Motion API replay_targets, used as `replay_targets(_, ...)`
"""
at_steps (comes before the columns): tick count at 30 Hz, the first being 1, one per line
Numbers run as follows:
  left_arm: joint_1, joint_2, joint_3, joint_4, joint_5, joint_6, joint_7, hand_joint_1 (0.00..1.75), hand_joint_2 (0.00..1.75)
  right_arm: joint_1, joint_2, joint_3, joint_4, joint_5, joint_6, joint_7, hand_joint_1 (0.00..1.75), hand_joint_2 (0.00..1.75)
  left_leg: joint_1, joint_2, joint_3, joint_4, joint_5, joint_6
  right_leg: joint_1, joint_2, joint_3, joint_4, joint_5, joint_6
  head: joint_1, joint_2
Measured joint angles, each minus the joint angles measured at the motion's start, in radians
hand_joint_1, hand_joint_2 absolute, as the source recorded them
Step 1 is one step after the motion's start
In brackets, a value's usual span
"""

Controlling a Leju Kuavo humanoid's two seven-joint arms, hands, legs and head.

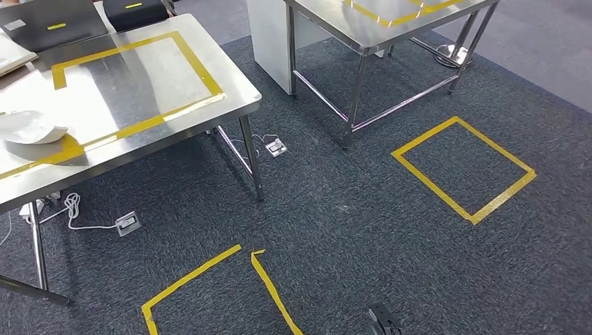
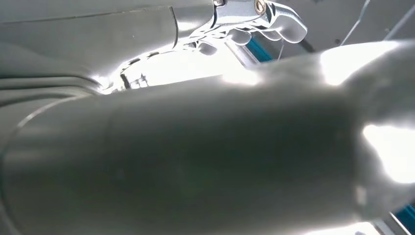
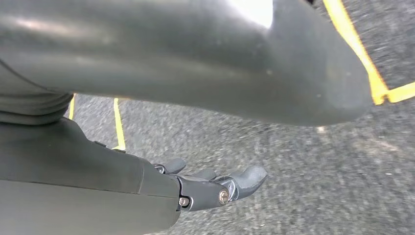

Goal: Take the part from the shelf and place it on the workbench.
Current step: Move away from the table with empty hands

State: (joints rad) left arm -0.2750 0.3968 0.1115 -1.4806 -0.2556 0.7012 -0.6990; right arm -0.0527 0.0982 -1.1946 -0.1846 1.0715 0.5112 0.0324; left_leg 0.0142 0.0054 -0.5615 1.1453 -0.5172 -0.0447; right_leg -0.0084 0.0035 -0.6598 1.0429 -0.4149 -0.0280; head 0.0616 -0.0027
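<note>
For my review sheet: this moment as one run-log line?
white crumpled part lying on steel workbench | right robot hand empty above carpet | left robot hand grasp unclear

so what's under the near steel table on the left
Under the near steel table, on the carpet: a white cable and two small floor sockets. The tabletop hides the floor further under it.

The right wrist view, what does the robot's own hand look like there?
The right hand has a smooth dark grey cover, a thick rounded grey thumb, and darker fingers with rounded tips, joined by small silver screws. No cables or markings are visible.
</note>
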Motion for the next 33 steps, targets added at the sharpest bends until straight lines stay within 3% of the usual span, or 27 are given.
replay_targets(2, 0.066, -0.01, 0.05, -0.05, -0.027, 0.0, -0.002, 0.0, 0.0, 0.0, -0.004, 0.004, 0.0, 0.008, 0.0, -0.002, 0.0, 0.0, -0.006, -0.001, 0.07, -0.104, -0.027, 0.011, -0.001, 0.004, -0.007, -0.002, 0.018, 0.012, 0.001, 0.0)
replay_targets(3, 0.095, -0.014, 0.075, -0.071, -0.032, 0.0, -0.002, 0.0, 0.0, 0.001, -0.006, 0.006, 0.0, 0.01, 0.0, -0.003, 0.0, 0.0, -0.012, -0.002, 0.078, -0.124, -0.033, 0.018, -0.002, 0.006, -0.008, -0.005, 0.027, 0.019, 0.002, 0.0)
replay_targets(5, 0.153, -0.021, 0.121, -0.103, -0.03, 0.0, -0.002, 0.0, 0.0, 0.004, -0.011, 0.01, 0.0, 0.013, 0.0, -0.005, 0.0, 0.0, -0.014, 0.0, 0.065, -0.132, -0.018, 0.036, -0.007, 0.006, -0.01, -0.008, 0.035, 0.033, 0.0, 0.0)
replay_targets(6, 0.179, -0.024, 0.141, -0.115, -0.029, 0.0, -0.002, 0.0, 0.0, 0.006, -0.012, 0.011, 0.0, 0.014, 0.001, -0.004, 0.0, 0.0, -0.014, 0.002, 0.056, -0.133, -0.007, 0.045, -0.008, 0.006, -0.016, 0.002, 0.017, 0.039, 0.0, 0.0)
replay_targets(7, 0.202, -0.027, 0.161, -0.124, -0.032, 0.0, -0.002, 0.0, 0.0, 0.007, -0.014, 0.013, 0.0, 0.012, 0.001, -0.003, 0.0, 0.0, -0.012, 0.004, 0.044, -0.135, 0.006, 0.055, -0.008, 0.005, -0.025, 0.03, -0.022, 0.044, 0.0, 0.0)
replay_targets(9, 0.23, -0.038, 0.189, -0.127, -0.058, 0.0, -0.001, 0.0, 0.0, 0.007, -0.016, 0.014, 0.0, 0.006, 0.002, 0.002, 0.0, 0.0, -0.012, 0.005, 0.014, -0.135, 0.032, 0.065, -0.008, 0.003, -0.05, 0.137, -0.135, 0.049, 0.003, 0.0)
replay_targets(10, 0.236, -0.05, 0.197, -0.121, -0.085, 0.0, -0.001, 0.0, 0.0, 0.005, -0.017, 0.014, 0.0, 0.001, 0.002, 0.004, 0.0, 0.0, -0.013, 0.004, -0.002, -0.134, 0.046, 0.067, -0.007, 0.003, -0.058, 0.199, -0.174, 0.05, 0.004, 0.0)
replay_targets(11, 0.239, -0.065, 0.201, -0.112, -0.114, 0.0, -0.001, 0.0, 0.0, 0.003, -0.019, 0.014, 0.0, -0.004, 0.002, 0.006, 0.0, 0.0, -0.014, 0.003, -0.02, -0.133, 0.06, 0.067, -0.005, 0.003, -0.057, 0.244, -0.185, 0.05, 0.005, 0.0)
replay_targets(12, 0.239, -0.084, 0.202, -0.098, -0.151, 0.0, -0.002, 0.0, 0.0, 0.001, -0.02, 0.014, 0.0, -0.01, 0.002, 0.006, 0.0, 0.0, -0.015, 0.001, -0.038, -0.131, 0.075, 0.067, -0.003, 0.003, -0.042, 0.264, -0.172, 0.048, 0.006, 0.0)
replay_targets(14, 0.238, -0.124, 0.208, -0.068, -0.225, 0.0, -0.002, 0.0, 0.0, -0.001, -0.021, 0.012, 0.0, -0.023, 0.002, 0.005, 0.0, 0.0, -0.015, -0.001, -0.074, -0.124, 0.099, 0.062, 0.004, 0.003, 0.034, 0.205, -0.116, 0.041, 0.014, 0.0)
replay_targets(15, 0.237, -0.146, 0.216, -0.052, -0.27, 0.0, -0.001, 0.0, 0.0, -0.002, -0.021, 0.01, 0.0, -0.03, 0.002, 0.004, 0.0, 0.0, -0.016, 0.0, -0.089, -0.12, 0.109, 0.059, 0.008, 0.003, 0.088, 0.135, -0.11, 0.034, 0.019, 0.0)
replay_targets(17, 0.232, -0.194, 0.241, -0.011, -0.36, 0.0, -0.001, 0.0, 0.0, -0.004, -0.021, 0.005, 0.0, -0.039, 0.002, 0.005, 0.0, 0.0, -0.017, 0.002, -0.103, -0.117, 0.128, 0.05, 0.016, 0.003, 0.171, 0.009, -0.131, 0.022, 0.026, 0.0)
replay_targets(18, 0.23, -0.218, 0.255, 0.016, -0.398, 0.0, -0.001, 0.0, 0.0, -0.003, -0.02, 0.003, 0.0, -0.042, 0.002, 0.006, 0.0, 0.0, -0.017, 0.004, -0.104, -0.12, 0.138, 0.045, 0.019, 0.002, 0.186, -0.025, -0.144, 0.017, 0.028, 0.0)
replay_targets(20, 0.223, -0.255, 0.284, 0.089, -0.429, 0.0, -0.002, 0.0, 0.0, -0.001, -0.016, -0.002, 0.0, -0.042, 0.002, 0.009, 0.0, 0.0, -0.016, 0.006, -0.104, -0.129, 0.155, 0.033, 0.018, 0.001, 0.178, -0.04, -0.128, 0.006, 0.03, 0.0)
replay_targets(21, 0.217, -0.267, 0.3, 0.139, -0.419, 0.0, -0.001, 0.0, 0.0, 0.0, -0.014, -0.003, 0.0, -0.04, 0.001, 0.012, 0.0, 0.0, -0.015, 0.004, -0.108, -0.126, 0.146, 0.027, 0.015, -0.001, 0.17, -0.043, -0.115, -0.001, 0.03, 0.0)
replay_targets(22, 0.211, -0.277, 0.316, 0.2, -0.397, 0.0, 0.0, 0.0, 0.0, 0.0, -0.011, -0.004, 0.0, -0.038, 0.001, 0.014, 0.0, 0.0, -0.014, 0.002, -0.116, -0.107, 0.115, 0.022, 0.011, -0.003, 0.161, -0.047, -0.102, -0.008, 0.029, 0.0)
replay_targets(25, 0.201, -0.297, 0.362, 0.382, -0.323, 0.0, 0.003, 0.0, 0.0, 0.001, -0.009, -0.005, 0.0, -0.03, 0.0, 0.019, 0.0, 0.0, -0.006, -0.002, -0.152, 0.05, -0.03, 0.006, 0.008, -0.006, 0.12, -0.048, -0.064, -0.015, 0.027, 0.0)
replay_targets(26, 0.195, -0.301, 0.377, 0.451, -0.304, 0.0, 0.003, 0.0, 0.0, 0.001, -0.008, -0.005, 0.0, -0.025, 0.0, 0.021, 0.0, 0.0, -0.003, -0.002, -0.156, 0.103, -0.049, 0.002, 0.007, -0.008, 0.104, -0.046, -0.053, -0.013, 0.027, 0.0)
replay_targets(28, 0.183, -0.303, 0.419, 0.624, -0.263, -0.01, 0.018, 0.0, 0.0, 0.0, -0.008, -0.005, 0.0, -0.013, 0.0, 0.022, 0.0, 0.0, 0.002, -0.002, -0.123, 0.131, -0.019, -0.005, 0.004, -0.01, 0.071, -0.041, -0.03, -0.008, 0.027, 0.0)
replay_targets(29, 0.181, -0.303, 0.445, 0.713, -0.246, -0.025, 0.046, 0.0, 0.0, -0.001, -0.008, -0.005, 0.0, -0.007, 0.0, 0.021, 0.0, 0.0, 0.006, -0.002, -0.081, 0.095, 0.007, -0.007, 0.002, -0.009, 0.055, -0.037, -0.019, -0.004, 0.027, 0.0)
replay_targets(30, 0.183, -0.303, 0.468, 0.796, -0.238, -0.05, 0.098, 0.0, 0.0, -0.001, -0.008, -0.005, 0.0, -0.001, 0.0, 0.022, 0.0, 0.0, 0.008, -0.001, -0.029, 0.032, 0.015, -0.008, 0.001, -0.007, 0.041, -0.032, -0.01, 0.002, 0.027, 0.0)
replay_targets(32, 0.196, -0.309, 0.491, 0.935, -0.256, -0.117, 0.266, 0.0, 0.0, 0.0, -0.008, -0.004, -0.001, 0.007, 0.0, 0.027, 0.0, 0.0, 0.005, -0.002, 0.06, -0.096, -0.006, 0.0, 0.001, -0.006, 0.022, -0.026, 0.004, 0.017, 0.03, 0.0)
replay_targets(33, 0.205, -0.315, 0.494, 0.994, -0.277, -0.159, 0.378, 0.0, 0.44, 0.0, -0.008, -0.004, -0.001, 0.01, 0.0, 0.032, 0.0, 0.0, 0.001, -0.003, 0.078, -0.132, -0.022, 0.007, 0.001, -0.006, 0.018, -0.025, 0.011, 0.024, 0.034, 0.0)
